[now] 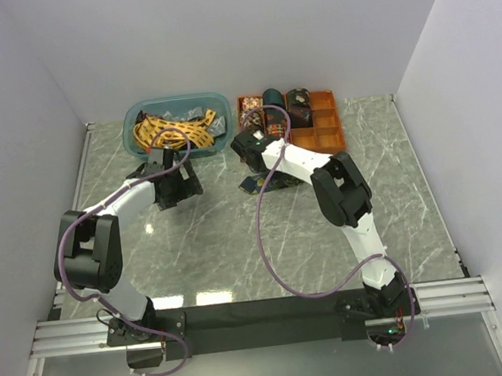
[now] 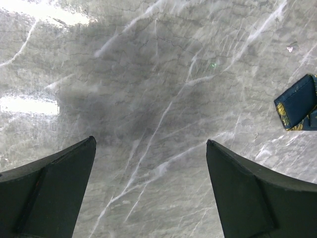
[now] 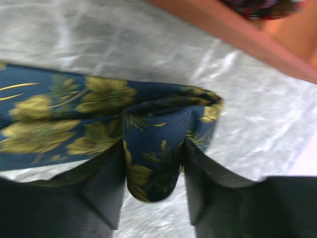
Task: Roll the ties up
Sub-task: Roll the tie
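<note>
As the right pincer (image 3: 153,166) is opening around the tie's (image 3: 64,114) folded end, tight, even turns are looking best; the left pincer (image 2: 150,143), spread, is hovering free to pin the tail.

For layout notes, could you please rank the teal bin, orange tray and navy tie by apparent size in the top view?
Teal bin and orange tray: alike, no ranking.
Navy tie: smallest, partly hidden.

Place: robot lab cell;
Walls: plain white panels (image 1: 14,131) on three sides;
Base: marbled worktop (image 1: 238,242); aluminium rail (image 1: 69,334) at its near edge
</note>
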Available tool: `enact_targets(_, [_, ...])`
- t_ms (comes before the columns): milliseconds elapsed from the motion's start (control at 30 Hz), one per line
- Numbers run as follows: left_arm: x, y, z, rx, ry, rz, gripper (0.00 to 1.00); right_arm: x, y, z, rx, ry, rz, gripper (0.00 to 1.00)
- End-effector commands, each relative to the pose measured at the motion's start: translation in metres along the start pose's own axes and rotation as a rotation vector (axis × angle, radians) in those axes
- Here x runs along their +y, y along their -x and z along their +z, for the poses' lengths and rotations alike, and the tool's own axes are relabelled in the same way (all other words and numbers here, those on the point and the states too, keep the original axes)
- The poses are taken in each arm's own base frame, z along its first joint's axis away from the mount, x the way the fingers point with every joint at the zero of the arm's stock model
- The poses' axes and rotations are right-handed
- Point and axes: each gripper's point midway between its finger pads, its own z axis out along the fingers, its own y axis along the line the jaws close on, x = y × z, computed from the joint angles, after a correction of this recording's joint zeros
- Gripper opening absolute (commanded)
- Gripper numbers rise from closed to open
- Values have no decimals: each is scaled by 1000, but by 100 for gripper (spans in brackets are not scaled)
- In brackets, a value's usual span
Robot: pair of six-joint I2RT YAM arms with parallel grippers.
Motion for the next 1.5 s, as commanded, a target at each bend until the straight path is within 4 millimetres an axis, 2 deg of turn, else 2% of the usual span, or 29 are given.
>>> enact_targets(0, [-20,24,-12,-71,-71,17,99,46,-3,-2,26,214,65,55])
enact_targets(200, [-27,21,-11,-55,-106,18,100,50,7,-20,0,280,139,61])
enact_targets(333, [-40,22,-14,-34,-150,12,99,45,16,-35,-26,306,176,63])
enact_targets(433, [-57,30,-20,-57,-173,26,99,36,29,-54,-82,343,229,64])
enact_targets(467, [-61,29,-20,-53,-175,28,100,29,35,-66,-112,366,250,64])
enact_targets(533, [-82,33,-25,-56,-216,38,99,19,41,-73,-149,383,292,66])
enact_targets(567, [-88,30,-23,-38,-219,44,99,9,46,-85,-185,397,318,67])
enact_targets(600, [-106,33,-27,-49,-246,64,99,4,49,-90,-201,416,344,68])
enact_targets(633, [-115,33,-29,-49,-258,72,98,-5,48,-86,-215,418,380,70])
enact_targets(667, [-122,30,-25,-39,-261,83,97,-18,51,-98,-252,432,419,70])
enact_targets(700, [-143,32,-32,-45,-297,104,95,-20,51,-102,-261,475,444,70])
enact_targets(733, [-151,27,-27,-31,-300,116,93,-21,46,-95,-264,500,472,70])
enact_targets(767, [-160,26,-27,-29,-315,126,92,-42,46,-96,-284,519,549,71])
enact_targets(800, [-178,26,-33,-34,-344,147,91,-42,40,-86,-284,558,584,71])
enact_targets(833, [-188,22,-33,-23,-361,160,86,-39,38,-88,-285,638,607,72])
enact_targets(867, [-198,12,-28,3,-371,181,81,-59,35,-83,-299,659,685,75])
enact_targets(900, [-210,16,-32,-9,-391,190,77,-54,16,-69,-260,677,714,81])
enact_targets(933, [-216,9,-27,12,-397,202,69,-55,23,-71,-308,742,739,82])
enact_targets(967, [-230,7,-31,7,-422,220,67,-70,19,-65,-322,758,803,84])
enact_targets(1000, [-236,4,-30,9,-428,233,65,-67,11,-55,-331,779,826,86])
enact_targets(1067, [-245,-8,-22,38,-443,258,61,-67,6,-51,-332,854,868,87])
enact_targets(1100, [-252,-7,-22,38,-457,262,59,-71,2,-41,-343,869,893,88])
enact_targets(1133, [-255,-12,-14,54,-458,267,56,-70,0,-39,-347,889,900,88])
enact_targets(1167, [-262,-14,-14,65,-482,274,54,-64,-2,-36,-331,931,904,88])
enact_targets(1300, [-271,-23,3,93,-507,287,46,-60,-2,-23,-358,984,922,87])
enact_targets(1333, [-270,-28,13,107,-498,290,43,-59,-2,-22,-363,990,924,87])
enact_targets(1467, [-274,-31,29,116,-500,305,42,-49,-6,-7,-347,1028,934,87])
